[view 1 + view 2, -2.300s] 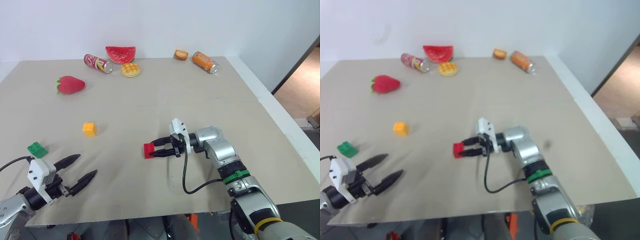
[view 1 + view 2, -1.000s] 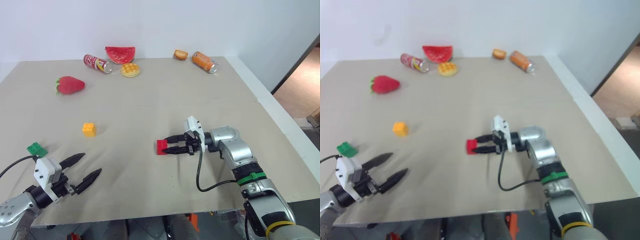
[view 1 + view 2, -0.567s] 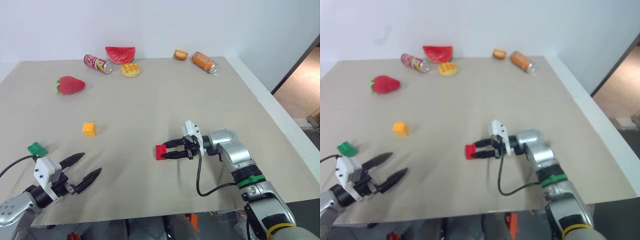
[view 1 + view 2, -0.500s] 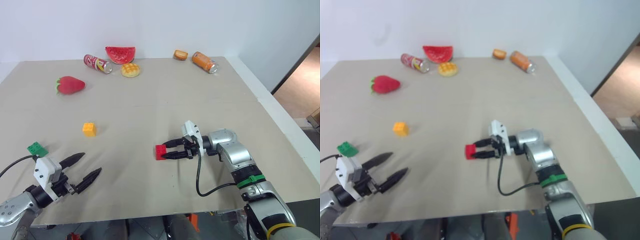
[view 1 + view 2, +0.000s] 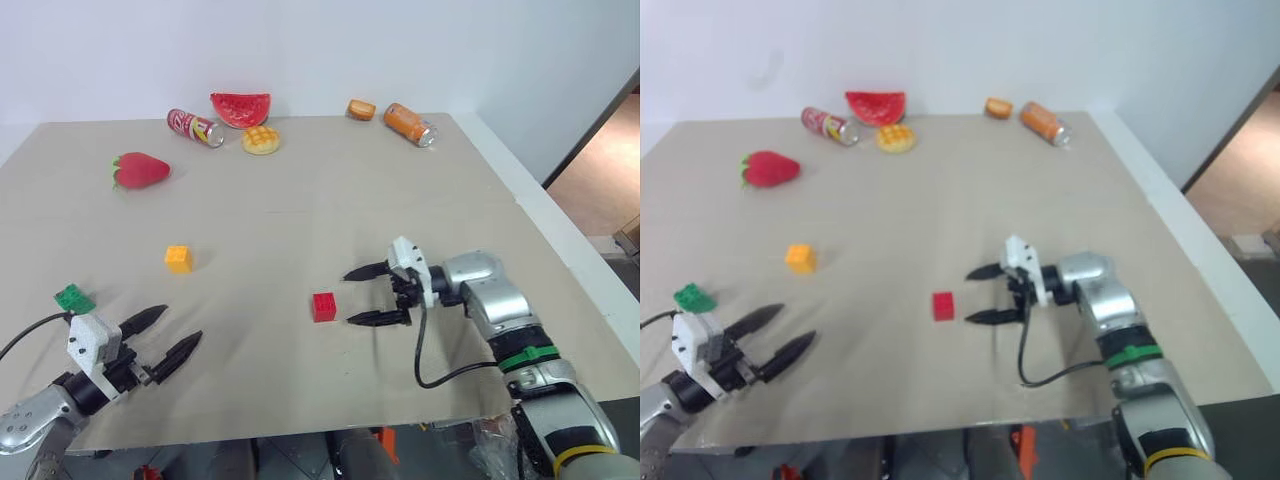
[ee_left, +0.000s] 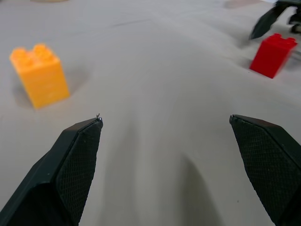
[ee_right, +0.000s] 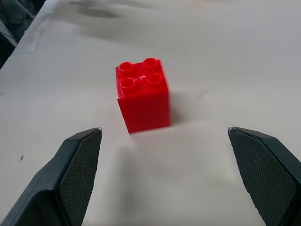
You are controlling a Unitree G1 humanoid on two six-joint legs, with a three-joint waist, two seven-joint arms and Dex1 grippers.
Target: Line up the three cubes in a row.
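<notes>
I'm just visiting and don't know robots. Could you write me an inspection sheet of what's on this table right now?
Surface: beige table, flat.
Job's things: red studded plastic brick, orange-yellow studded brick, green studded brick; apart, not in a row.
Clutter: toy strawberry, watermelon slice, waffle-patterned bun, two cans, small orange bread piece at the far edge.
Grippers: left gripper open, empty; right gripper open beside the red brick.
Cables: black cable on right arm.
Surroundings: white wall.
</notes>
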